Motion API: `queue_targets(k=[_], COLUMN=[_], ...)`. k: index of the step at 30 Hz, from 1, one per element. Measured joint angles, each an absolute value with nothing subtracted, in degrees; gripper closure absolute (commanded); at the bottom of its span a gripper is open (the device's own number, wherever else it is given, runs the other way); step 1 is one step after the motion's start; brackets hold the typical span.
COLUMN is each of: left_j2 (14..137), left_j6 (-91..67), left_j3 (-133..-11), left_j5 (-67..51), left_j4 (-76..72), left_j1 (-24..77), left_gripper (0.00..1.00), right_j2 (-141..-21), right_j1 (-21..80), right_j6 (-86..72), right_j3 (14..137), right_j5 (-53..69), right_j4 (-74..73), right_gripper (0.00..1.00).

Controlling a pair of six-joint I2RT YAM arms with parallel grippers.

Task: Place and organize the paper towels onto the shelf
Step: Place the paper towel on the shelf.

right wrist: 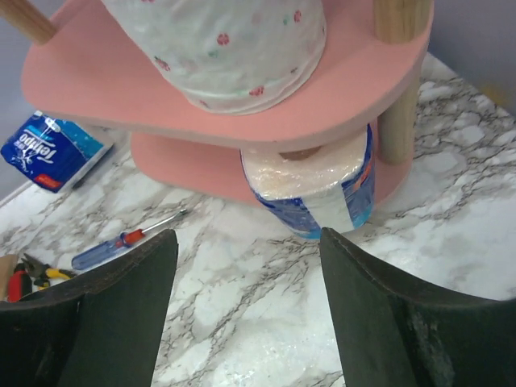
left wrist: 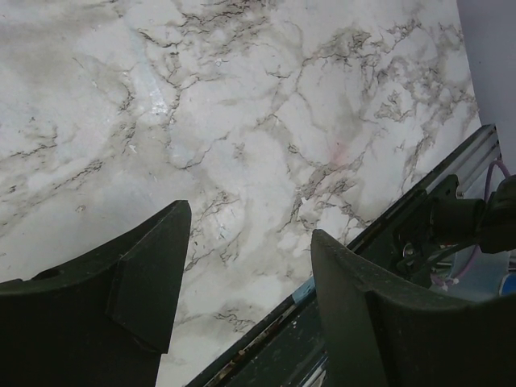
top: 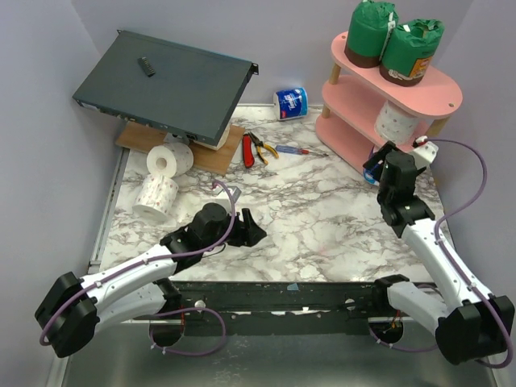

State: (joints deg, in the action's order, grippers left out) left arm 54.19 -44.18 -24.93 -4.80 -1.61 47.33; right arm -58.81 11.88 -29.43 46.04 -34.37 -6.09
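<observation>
The pink shelf [top: 439, 93] stands at the back right. Two green-and-brown bags stand on its top tier. A white flowered roll [top: 395, 121] [right wrist: 234, 48] sits on the middle tier. A blue-and-white roll [right wrist: 318, 189] sits on the bottom tier, partly over its edge. My right gripper [top: 385, 157] [right wrist: 246, 242] is open and empty just in front of that roll, not touching it. Another blue-and-white roll [top: 291, 103] [right wrist: 48, 149] lies on the table. Two bare white rolls [top: 169, 159] [top: 157, 196] sit at the left. My left gripper [top: 254, 230] [left wrist: 250, 222] is open and empty over the near table edge.
A dark grey metal box [top: 165, 85] leans at the back left over a wooden board [top: 222, 153]. Red-handled pliers [top: 258, 149] and a screwdriver [top: 302, 151] [right wrist: 121, 239] lie near the back of the table. Purple walls close in the back and sides.
</observation>
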Motion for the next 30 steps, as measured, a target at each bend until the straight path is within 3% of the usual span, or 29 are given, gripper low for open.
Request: queue_targets(k=[5, 6, 7, 8, 14, 30], left_j2=[53.71, 53.67, 53.65, 53.56, 52.64, 52.05], left_j6=[-44.36, -44.47, -44.51, -44.64, -44.97, -45.10], left_j3=[-24.82, -24.82, -24.80, -24.80, -24.64, -24.64], left_j5=[-4.80, -4.80, -4.80, -4.80, -4.75, -4.34], left_j4=[-1.58, -1.58, -1.58, -1.54, -0.60, 3.25], left_j1=[47.33, 47.33, 47.33, 47.35, 47.35, 47.35], left_gripper=[0.36, 0.36, 0.36, 0.36, 0.36, 0.36], right_j2=[-56.80, -56.80, -56.66, -56.55, -56.90, -70.43], right_j1=[11.88, 11.88, 11.88, 11.88, 11.88, 11.88], right_j6=[-33.69, -34.63, -35.33, -36.18, -40.56, -45.08], right_j3=[40.29, 38.81, 37.01, 35.05, 27.66, 26.89], right_j5=[-32.03, -31.68, -31.44, -31.24, -32.77, -45.67], right_j4=[-3.25, -2.72, -2.11, -1.39, -0.54, 7.77], right_gripper=[0.16, 0.12, 0.01, 0.00, 0.00, 0.06])
